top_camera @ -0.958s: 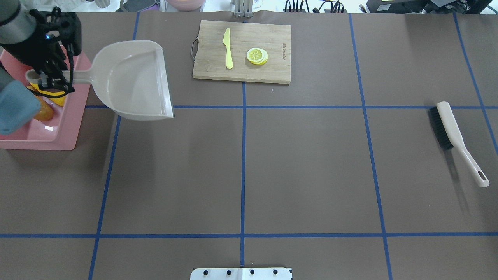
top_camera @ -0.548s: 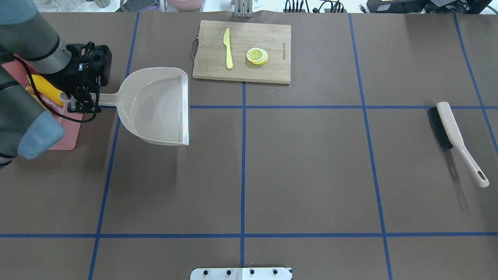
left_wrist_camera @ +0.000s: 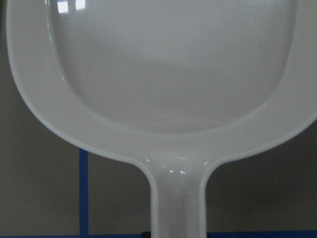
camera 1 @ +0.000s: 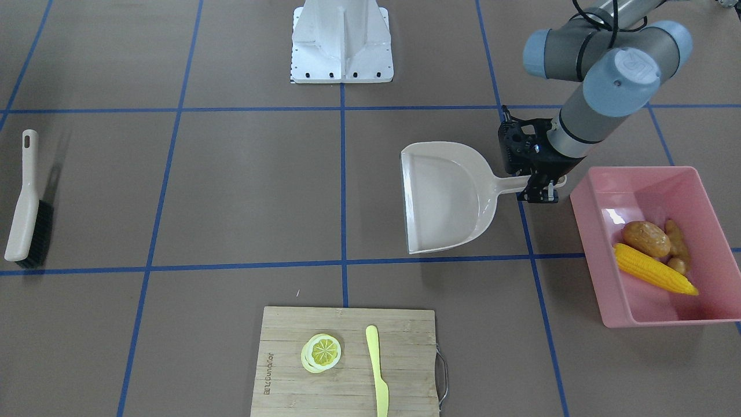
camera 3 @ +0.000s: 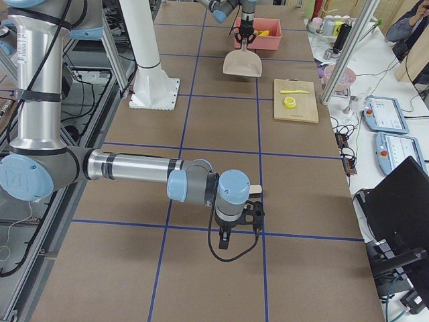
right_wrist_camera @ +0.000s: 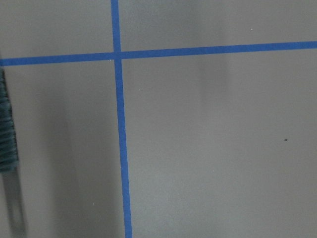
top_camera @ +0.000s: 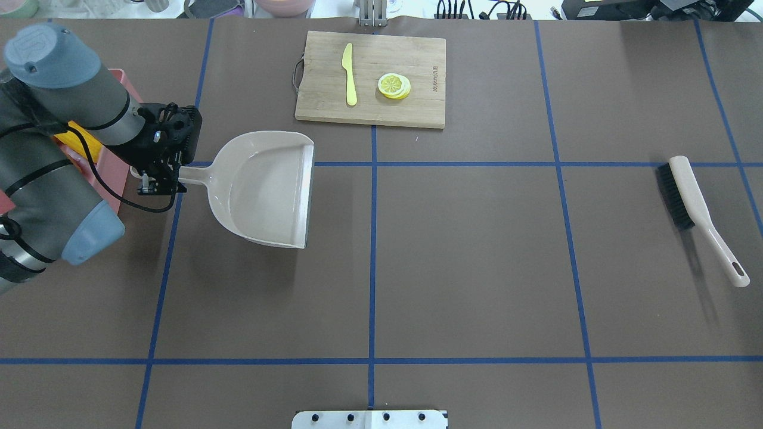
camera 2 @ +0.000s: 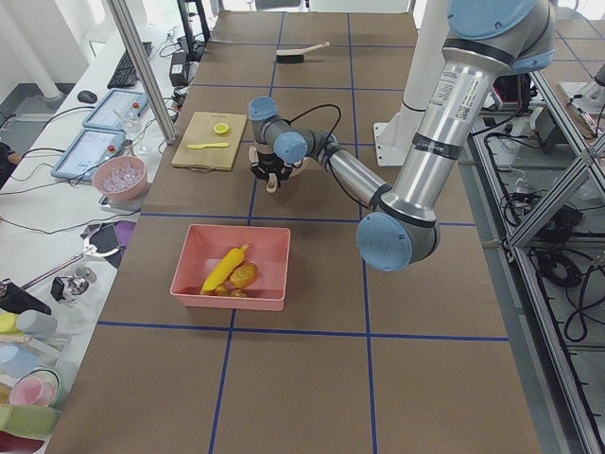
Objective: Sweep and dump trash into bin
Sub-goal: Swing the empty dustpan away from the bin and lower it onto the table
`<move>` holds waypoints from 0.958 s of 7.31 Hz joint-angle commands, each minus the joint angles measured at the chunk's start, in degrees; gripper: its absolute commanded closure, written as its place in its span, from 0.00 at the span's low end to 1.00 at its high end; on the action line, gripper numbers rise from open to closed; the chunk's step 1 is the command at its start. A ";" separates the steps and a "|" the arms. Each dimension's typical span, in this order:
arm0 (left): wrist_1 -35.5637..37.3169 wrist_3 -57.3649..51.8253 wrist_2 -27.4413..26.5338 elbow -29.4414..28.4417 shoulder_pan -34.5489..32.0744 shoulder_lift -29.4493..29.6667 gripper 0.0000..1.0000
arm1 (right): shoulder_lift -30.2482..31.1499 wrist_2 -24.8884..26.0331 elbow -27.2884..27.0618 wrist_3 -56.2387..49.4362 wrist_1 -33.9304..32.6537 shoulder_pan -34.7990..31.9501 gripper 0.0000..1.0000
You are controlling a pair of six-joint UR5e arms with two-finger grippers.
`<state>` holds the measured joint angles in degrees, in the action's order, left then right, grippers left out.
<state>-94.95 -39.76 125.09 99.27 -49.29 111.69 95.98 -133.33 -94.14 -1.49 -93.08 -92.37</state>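
The pink bin [camera 1: 599, 272] stands at the table's left end. In it lie the yellow corn cob [camera 1: 654, 269], the brown potato [camera 1: 645, 237] and the tan ginger root [camera 1: 678, 248]. My left gripper [camera 1: 541, 191] is shut on the handle of the beige dustpan [top_camera: 268, 187], beside the bin. The pan is empty and level, low over the table, and it fills the left wrist view [left_wrist_camera: 168, 74]. My right gripper [camera 3: 231, 238] shows only in the exterior right view, low over the table; it is open.
A beige hand brush [top_camera: 697, 208] lies at the right side; its bristles show at the edge of the right wrist view [right_wrist_camera: 6, 134]. A wooden cutting board [top_camera: 417, 110] at the far middle holds a lemon slice [top_camera: 394, 85] and a pale yellow knife [top_camera: 349, 74].
My left arm has carried the dustpan away from the bin, to the right and nearer the robot. The brush and the cutting board have not moved.
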 commanded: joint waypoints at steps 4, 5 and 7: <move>-0.77 -0.05 -1.07 -3.72 2.89 0.02 0.89 | 0.00 0.00 0.01 0.00 0.00 0.00 0.00; -0.85 -0.22 -1.42 -4.51 2.89 0.45 0.45 | 0.00 0.00 0.01 0.00 0.00 0.00 0.00; -0.77 -0.31 -1.51 -4.17 2.97 0.72 0.02 | 0.00 0.00 -0.07 0.00 0.00 0.00 0.00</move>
<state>-95.73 -39.99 123.71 95.00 -46.36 112.23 95.98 -133.33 -94.14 -1.49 -93.08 -92.37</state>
